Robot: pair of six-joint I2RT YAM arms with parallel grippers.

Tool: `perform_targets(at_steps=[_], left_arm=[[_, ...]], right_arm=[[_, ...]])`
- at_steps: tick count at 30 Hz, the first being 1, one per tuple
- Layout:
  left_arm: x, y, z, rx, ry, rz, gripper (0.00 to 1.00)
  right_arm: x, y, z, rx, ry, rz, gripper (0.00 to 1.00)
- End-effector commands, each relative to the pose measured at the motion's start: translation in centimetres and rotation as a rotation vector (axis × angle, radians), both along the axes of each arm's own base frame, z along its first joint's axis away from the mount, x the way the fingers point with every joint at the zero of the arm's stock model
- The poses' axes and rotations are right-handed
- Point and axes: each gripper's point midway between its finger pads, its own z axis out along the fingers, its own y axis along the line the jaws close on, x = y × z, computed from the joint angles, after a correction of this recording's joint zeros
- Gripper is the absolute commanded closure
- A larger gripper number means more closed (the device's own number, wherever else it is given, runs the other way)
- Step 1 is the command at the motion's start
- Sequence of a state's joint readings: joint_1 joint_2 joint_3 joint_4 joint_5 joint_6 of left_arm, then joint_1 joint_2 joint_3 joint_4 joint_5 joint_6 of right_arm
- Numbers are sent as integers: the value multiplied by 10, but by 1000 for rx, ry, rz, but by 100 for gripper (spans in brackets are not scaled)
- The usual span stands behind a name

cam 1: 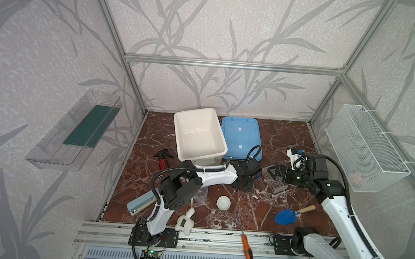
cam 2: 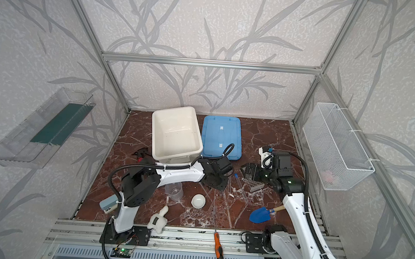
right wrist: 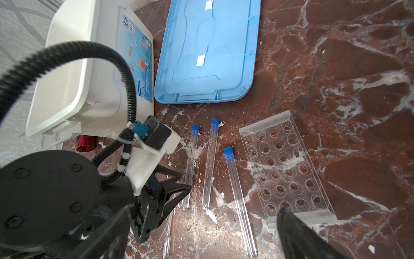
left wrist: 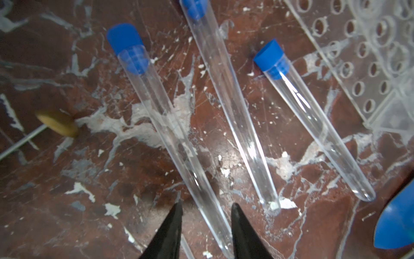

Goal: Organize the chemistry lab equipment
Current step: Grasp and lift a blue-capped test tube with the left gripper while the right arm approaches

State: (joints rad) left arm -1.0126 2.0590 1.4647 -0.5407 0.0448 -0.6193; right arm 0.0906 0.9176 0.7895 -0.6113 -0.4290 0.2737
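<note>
Three clear blue-capped test tubes lie side by side on the marble floor [left wrist: 168,125] [left wrist: 230,107] [left wrist: 313,116]. Next to them the clear perforated tube rack [right wrist: 284,168] lies flat. My left gripper [left wrist: 207,209] is open and straddles the rounded end of the outermost tube, with a gap showing beside one finger. My right gripper [right wrist: 201,224] is wide open and hovers above the tube nearest the rack [right wrist: 237,190]. In both top views the clear beaker [cam 1: 200,194] and the white dish [cam 1: 223,202] stand nearer the front. A thin clear pipette [right wrist: 167,242] lies by the left gripper.
A white bin [cam 1: 198,134] and a blue lid [cam 1: 241,137] sit at the back. The blue trowel [cam 1: 288,214], the orange-handled screwdriver [cam 1: 247,248], a plush toy [cam 1: 185,221] and a red spray bottle [cam 1: 163,160] lie around. A wire basket [cam 1: 365,148] hangs on the right wall.
</note>
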Motion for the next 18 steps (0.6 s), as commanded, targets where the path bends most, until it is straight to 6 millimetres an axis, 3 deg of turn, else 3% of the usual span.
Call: perform_targets(at_steps=[1, 12, 16, 18], left_arm=[[4, 17, -11, 105, -9, 5, 67], [1, 25, -29, 135, 11, 39, 77], [3, 18, -20, 71, 5, 58, 88], [5, 15, -13, 22, 12, 87, 89]], right_arm=[[-3, 1, -3, 11, 9, 2, 0], [-2, -4, -8, -10, 15, -23, 1], [-2, -5, -7, -13, 10, -26, 1], [-2, -6, -8, -13, 8, -36, 0]])
